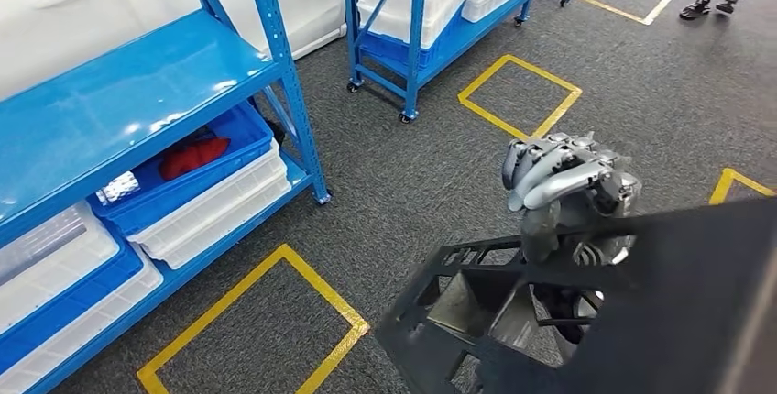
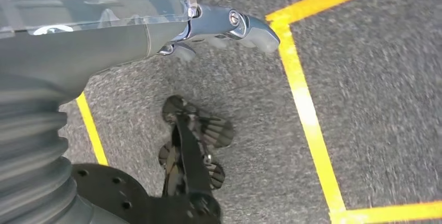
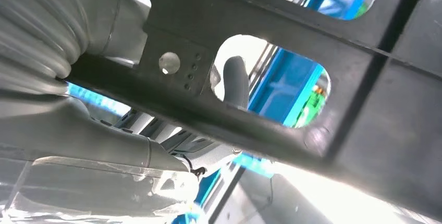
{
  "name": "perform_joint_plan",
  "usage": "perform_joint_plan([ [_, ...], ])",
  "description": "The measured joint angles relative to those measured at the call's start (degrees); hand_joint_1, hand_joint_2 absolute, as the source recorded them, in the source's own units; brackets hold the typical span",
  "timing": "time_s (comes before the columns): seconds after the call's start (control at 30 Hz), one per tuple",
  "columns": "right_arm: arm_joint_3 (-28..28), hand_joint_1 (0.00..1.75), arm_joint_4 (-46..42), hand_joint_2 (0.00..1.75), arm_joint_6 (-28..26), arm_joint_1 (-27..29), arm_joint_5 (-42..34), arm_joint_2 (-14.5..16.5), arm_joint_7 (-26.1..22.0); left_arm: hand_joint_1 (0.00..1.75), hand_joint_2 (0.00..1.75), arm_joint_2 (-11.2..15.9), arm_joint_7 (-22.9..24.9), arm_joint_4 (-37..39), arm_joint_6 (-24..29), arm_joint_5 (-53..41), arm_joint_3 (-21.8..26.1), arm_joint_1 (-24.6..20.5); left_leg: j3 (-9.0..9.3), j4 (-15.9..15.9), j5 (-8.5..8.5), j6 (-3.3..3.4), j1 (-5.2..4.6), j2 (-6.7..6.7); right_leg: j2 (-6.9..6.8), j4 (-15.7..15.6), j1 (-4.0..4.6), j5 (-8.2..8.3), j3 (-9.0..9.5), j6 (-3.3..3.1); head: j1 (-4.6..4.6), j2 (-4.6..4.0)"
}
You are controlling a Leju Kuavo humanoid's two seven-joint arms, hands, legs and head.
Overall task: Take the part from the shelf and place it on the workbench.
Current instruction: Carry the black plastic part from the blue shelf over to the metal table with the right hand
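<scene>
**Right hand carries the black part over the floor**

The right hand (image 1: 570, 179) has its fingers curled over the top edge of the part (image 1: 641, 311), a large black panel with ribs and cut-out openings, gripping it; in the right wrist view the thumb (image 3: 235, 81) shows through one opening of the part (image 3: 292, 52), pressed close against the frame; the panel hangs below and to the robot's side of the hand, above grey carpet. The left hand (image 2: 229, 26) hangs over the floor with nothing in it, its fingers stretched out and close together; beyond its fingertips a yellow floor line (image 2: 307, 114) turns a corner. Well off to the left of the right hand stands a blue shelf (image 1: 137, 82); under its top board sit a blue bin (image 1: 240, 134) holding a red object (image 1: 194, 154) and white bins (image 1: 215, 211); ahead of the hand lies a yellow floor square (image 1: 519, 96); farther still, a second blue rack (image 1: 417, 27) on castors; a person's feet (image 1: 707, 7) stand at the far edge.
</scene>
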Motion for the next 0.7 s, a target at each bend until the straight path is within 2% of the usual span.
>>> perform_joint_plan([
  [0.03, 0.0, 1.75, 0.7, 1.75, -0.5, -0.6, 0.1, 0.2, -0.1, 0.00, 1.75, 0.1, 0.0, 0.0, -0.1, 0.0, 0.0, 0.0, 1.27, -3.1, 1.17, 0.13, 0.12, -1.10, 0.64, 0.3, 0.01, -0.01, -0.23, 0.31, -0.01, 0.00],
  [0.07, 0.0, 1.75, 1.3, 1.75, -0.9, -1.1, -0.1, 0.3, -0.3, 0.00, 1.75, 0.1, 0.0, 0.0, -0.3, -0.1, 0.0, 0.0, 1.93, -4.8, 1.58, 0.29, 0.16, -1.97, 1.20, 0.4, -0.01, 0.05, -0.52, 0.67, 0.00, 0.00],
  [0.1, 0.0, 1.75, 1.7, 1.75, -1.2, -1.4, -0.3, 0.3, -0.5, 0.00, 1.75, 0.2, 0.0, 0.0, -0.5, -0.1, 0.0, -0.1, 2.04, -5.2, 1.44, 0.52, 0.10, -2.21, 1.74, 0.5, -0.02, 0.21, -0.80, 1.08, 0.00, 0.00],
  [0.13, -0.1, 1.75, 2.1, 1.75, -1.4, -1.5, -0.5, 0.3, -0.8, 0.00, 1.75, 0.3, 0.0, 0.0, -0.7, -0.1, 0.0, -0.2, 2.01, -5.3, 1.60, 0.86, 0.09, -1.73, 2.21, 0.4, -0.08, 0.39, -1.01, 1.48, 0.00, 0.00],
  [0.17, -0.1, 1.75, 2.4, 1.75, -1.5, -1.6, -0.7, 0.3, -1.0, 0.00, 1.75, 0.4, 0.0, 0.0, -0.9, -0.2, 0.0, -0.3, 2.04, -5.4, 1.82, 1.26, 0.13, -1.15, 1.94, 0.5, -0.14, 0.40, -1.16, 1.81, 0.01, 0.00],
  [0.23, -0.3, 1.75, 2.9, 1.75, -1.7, -1.8, -0.9, 0.3, -1.4, 0.00, 1.75, 0.6, 0.0, 0.0, -1.0, -0.2, 0.0, -0.5, 2.10, -5.9, 2.20, 2.19, 0.21, 0.17, -0.58, 2.9, -0.04, -1.17, -2.39, 2.25, 0.01, 0.00],
  [0.27, -0.3, 1.75, 3.2, 1.75, -1.8, -2.0, -1.0, 0.3, -1.6, 0.00, 1.75, 0.7, 0.0, 0.0, -1.1, -0.2, 0.0, -0.4, 2.10, -6.0, 2.27, 2.50, 0.14, 0.88, -2.23, 5.7, -0.06, -2.82, -3.73, 2.36, 0.01, 0.00],
  [0.3, -0.4, 1.75, 3.4, 1.75, -2.1, -2.0, -1.0, 0.3, -1.8, 0.00, 1.75, 0.8, -0.1, 0.0, -1.2, -0.2, 0.0, -0.3, 2.04, -6.0, 2.25, 2.70, 0.00, 1.58, -3.29, 9.5, -0.09, -4.73, -5.55, 2.51, 0.01, 0.00],
  [0.33, -0.4, 1.75, 3.7, 1.75, -2.4, -2.0, -1.0, 0.3, -2.0, 0.00, 1.75, 1.0, -0.1, 0.0, -1.4, -0.2, 0.0, -0.2, 1.99, -6.0, 2.23, 2.77, -0.11, 2.32, -3.69, 13.3, -0.20, -6.31, -7.39, 2.67, 0.00, 0.00],
  [0.37, -0.5, 1.75, 3.9, 1.75, -2.8, -1.8, -1.0, 0.3, -2.1, 0.00, 1.75, 1.1, -0.1, 0.0, -1.7, -0.2, 0.0, -0.2, 1.95, -6.0, 2.20, 2.79, -0.20, 3.07, -3.87, 16.0, -0.31, -7.07, -8.68, 2.79, 0.00, 0.00],
  [0.4, -0.6, 1.75, 4.2, 1.75, -3.0, -1.7, -1.1, 0.3, -2.2, 0.00, 1.75, 1.4, -0.1, 0.0, -2.0, -0.1, 0.0, -0.1, 1.93, -6.0, 2.17, 2.76, -0.26, 3.81, -4.02, 16.7, -0.38, -6.80, -8.98, 2.86, 0.00, 0.00],
  [0.43, -0.8, 1.75, 4.4, 1.75, -3.1, -1.7, -1.1, 0.2, -2.2, 0.00, 1.75, 1.6, -0.1, 0.0, -2.1, 0.0, 0.0, -0.2, 1.98, -6.0, 2.11, 2.69, -0.29, 4.50, -4.31, 15.0, -0.42, -5.52, -8.00, 2.85, 0.00, 0.00],
  [0.47, -0.9, 1.75, 4.5, 1.75, -3.2, -1.7, -1.1, 0.1, -2.3, 0.00, 1.75, 1.7, 0.0, 0.0, -2.2, 0.1, 0.0, -0.2, 2.08, -5.9, 2.02, 2.55, -0.32, 5.13, -5.01, 11.3, -0.42, -3.67, -5.94, 2.76, 0.00, 0.00],
  [0.5, -1.1, 1.75, 4.6, 1.75, -3.3, -1.7, -1.2, 0.0, -2.3, 0.00, 1.75, 1.9, 0.0, 0.0, -2.3, 0.1, 0.0, -0.2, 2.20, -5.9, 1.89, 2.36, -0.41, 5.69, -6.39, 7.0, -0.27, -2.27, -3.61, 2.54, 0.00, 0.00],
  [0.53, -1.2, 1.75, 4.8, 1.75, -3.3, -1.8, -1.2, 0.0, -2.3, 0.00, 1.75, 2.1, 0.1, 0.0, -2.4, 0.1, 0.0, -0.2, 2.32, -5.9, 1.73, 2.09, -0.56, 6.23, -7.44, 3.5, -0.05, -1.22, -1.76, 2.18, 0.00, 0.00],
  [0.57, -1.3, 1.75, 4.8, 1.75, -3.4, -1.9, -1.2, -0.1, -2.3, 0.00, 1.75, 2.2, 0.1, 0.0, -2.4, 0.1, 0.0, -0.2, 2.41, -5.8, 1.58, 1.79, -0.71, 6.72, -8.18, 1.4, 0.20, -0.81, -0.72, 1.79, 0.00, 0.00],
  [0.6, -1.3, 1.75, 4.9, 1.75, -3.4, -1.9, -1.3, -0.1, -2.3, 0.00, 1.75, 2.4, 0.1, 0.0, -2.4, 0.1, 0.0, -0.2, 2.48, -5.8, 1.45, 1.46, -0.84, 7.26, -8.31, 0.6, 0.45, -0.88, -0.50, 1.39, 0.00, 0.00],
  [0.67, -1.4, 1.75, 5.1, 1.75, -3.4, -2.0, -1.4, -0.2, -2.3, 0.00, 1.75, 2.6, 0.3, 0.0, -2.1, 0.3, 0.0, -0.3, 2.61, -5.8, 1.20, 0.76, -0.80, 8.21, -6.87, 0.5, 0.53, -0.62, -0.70, 0.64, 0.00, 0.00],
  [0.7, -1.4, 1.75, 5.2, 1.75, -3.5, -2.1, -1.3, -0.2, -2.3, 0.00, 1.75, 2.7, 0.4, 0.0, -1.7, 0.5, 0.1, -0.3, 2.54, -5.4, 0.72, 0.42, -0.67, 7.73, -6.22, 0.3, 0.44, -0.45, -0.69, 0.27, 0.00, 0.00],
])
